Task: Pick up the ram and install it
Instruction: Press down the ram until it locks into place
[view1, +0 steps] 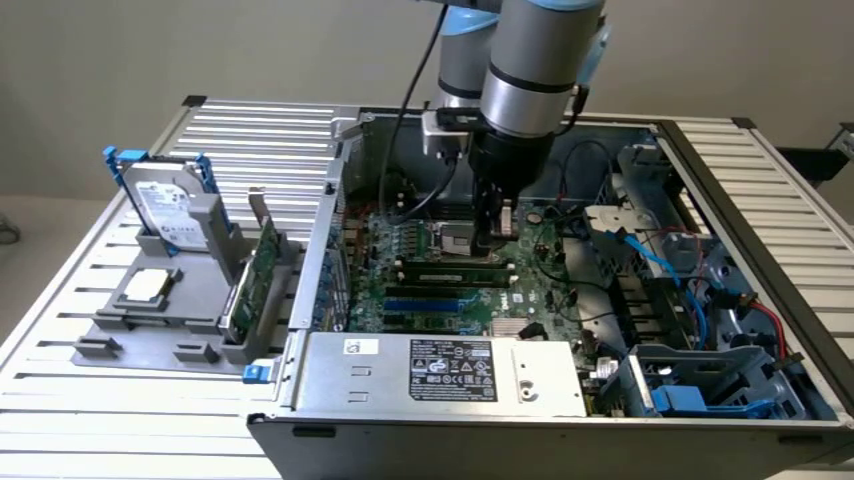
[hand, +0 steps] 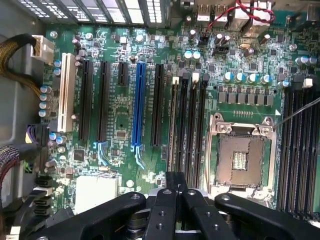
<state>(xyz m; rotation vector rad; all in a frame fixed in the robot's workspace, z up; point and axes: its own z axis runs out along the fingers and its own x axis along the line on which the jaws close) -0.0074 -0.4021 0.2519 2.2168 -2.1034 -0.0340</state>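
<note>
Green stick with dark chips, the ram (view1: 451, 268): lies lengthwise along the slot bank at the centre of the exterior view, on the motherboard (view1: 534, 290), just below the hand's tips. Judged to be sitting in a slot rather than loose, since it runs true with the neighbouring slots. Whether it is latched cannot be told.

Hand (view1: 497, 238): black, hanging straight down from the arm (view1: 534, 70) into the open case (view1: 441, 400). Fingers (hand: 176, 192) are drawn together with nothing visible between them. Tips stand over the ground between the socket (hand: 241, 160) and the slots. Vertical approach is probably chosen because the case walls leave access from above alone.

Socket: silver frame, open and unfilled, beside the dark slots (hand: 192, 125).

Blue slot (hand: 138, 105): long, among black ones, well apart from the hand.

Bench (view1: 254, 130): ribbed metal, carrying the case and, at the exterior view's left, a grey holder (view1: 147, 340).

Holder contents: a drive (view1: 174, 210) upright in a blue bracket, a square silver chip (view1: 150, 285) lying flat, and a green card (view1: 260, 280) on edge. Each appears set in its own seat so that a downward grasp can reach it.
</note>
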